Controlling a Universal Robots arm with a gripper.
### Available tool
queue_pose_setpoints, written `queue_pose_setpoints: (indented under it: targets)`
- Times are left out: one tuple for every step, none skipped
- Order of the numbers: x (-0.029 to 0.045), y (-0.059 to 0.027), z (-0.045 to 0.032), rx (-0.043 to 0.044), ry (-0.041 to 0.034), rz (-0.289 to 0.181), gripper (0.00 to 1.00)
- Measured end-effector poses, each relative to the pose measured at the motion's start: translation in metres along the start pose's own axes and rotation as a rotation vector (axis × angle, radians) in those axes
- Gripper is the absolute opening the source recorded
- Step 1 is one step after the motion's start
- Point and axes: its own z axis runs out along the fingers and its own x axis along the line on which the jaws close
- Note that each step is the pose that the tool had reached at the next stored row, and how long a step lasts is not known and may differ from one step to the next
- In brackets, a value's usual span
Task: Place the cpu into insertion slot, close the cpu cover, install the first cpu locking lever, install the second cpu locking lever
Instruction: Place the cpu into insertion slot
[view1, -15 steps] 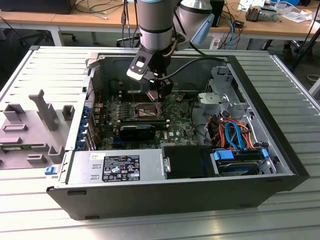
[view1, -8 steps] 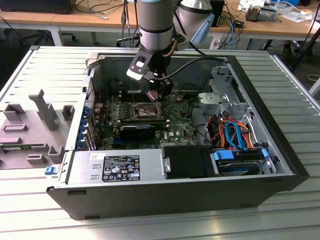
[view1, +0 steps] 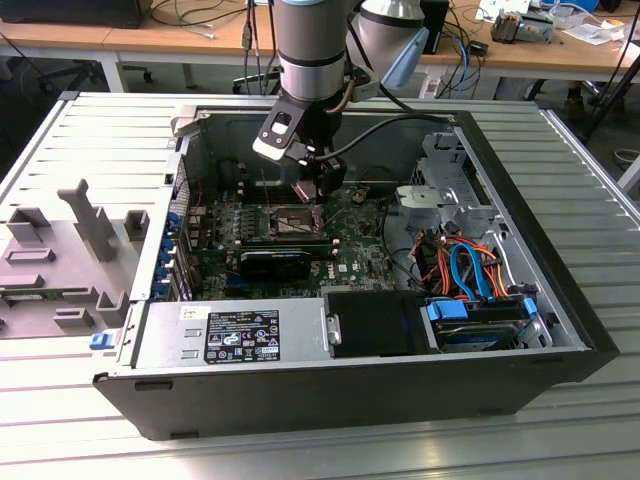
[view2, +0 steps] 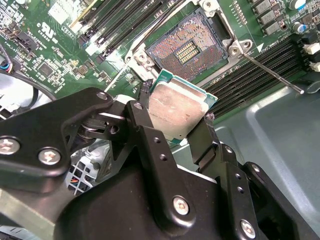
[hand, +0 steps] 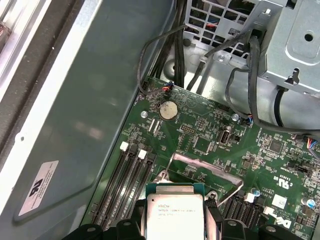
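My gripper (view2: 175, 119) is shut on the cpu (view2: 176, 106), a flat silver-grey square chip clamped by its edges between two black fingers (view2: 141, 116). In the second wrist view the insertion slot (view2: 191, 49) lies open just beyond the chip, its gold contact field bare. The chip hangs above the board, tilted and beside the slot, not in it. In the first wrist view the cpu (hand: 175, 214) sits just in front of the raised cpu cover (hand: 207, 165), a thin silver frame. A locking lever (view2: 272, 75) sticks out free from the slot's corner. In the exterior view the gripper (view1: 318, 192) hovers over the insertion slot (view1: 288, 222).
Black memory slots (view2: 255, 75) run beside the socket. The open computer case (view1: 560, 300) has a power supply (view1: 240, 335) at the front, a drive cage (view1: 450, 185) and coloured cables (view1: 465, 270) on the exterior view's right. A grey chassis wall (hand: 85, 110) stands close to the board.
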Motion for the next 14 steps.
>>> queue_pose_setpoints:
  targets:
    - [0.0000, 0.0000, 0.0000, -0.0001, -0.0001, 0.001, 0.55]
    - [0.0000, 0.0000, 0.0000, -0.0001, -0.0001, 0.002, 0.55]
    - [0.0000, 0.0000, 0.0000, -0.0001, -0.0002, 0.003, 0.55]
    - [0.0000, 0.0000, 0.0000, 0.0000, -0.0003, 0.003, 0.55]
    - [0.0000, 0.0000, 0.0000, -0.0001, -0.0004, 0.004, 0.55]
    - [0.0000, 0.0000, 0.0001, -0.0001, -0.0004, 0.005, 0.55]
    - [0.0000, 0.0000, 0.0001, -0.0001, -0.0005, 0.006, 0.55]
    - [0.0000, 0.0000, 0.0001, -0.0001, -0.0006, 0.007, 0.55]
    - [0.0000, 0.0000, 0.0001, -0.0002, -0.0006, 0.008, 0.55]
    - [0.0000, 0.0000, 0.0001, -0.0001, -0.0007, 0.008, 0.55]
    - [0.0000, 0.0000, 0.0001, -0.0002, -0.0008, 0.009, 0.55]
    - [0.0000, 0.0000, 0.0001, -0.0002, -0.0009, 0.010, 0.55]
    - [0.0000, 0.0000, 0.0001, -0.0002, -0.0010, 0.011, 0.55]
    - [0.0000, 0.0000, 0.0001, -0.0002, -0.0011, 0.012, 0.55]
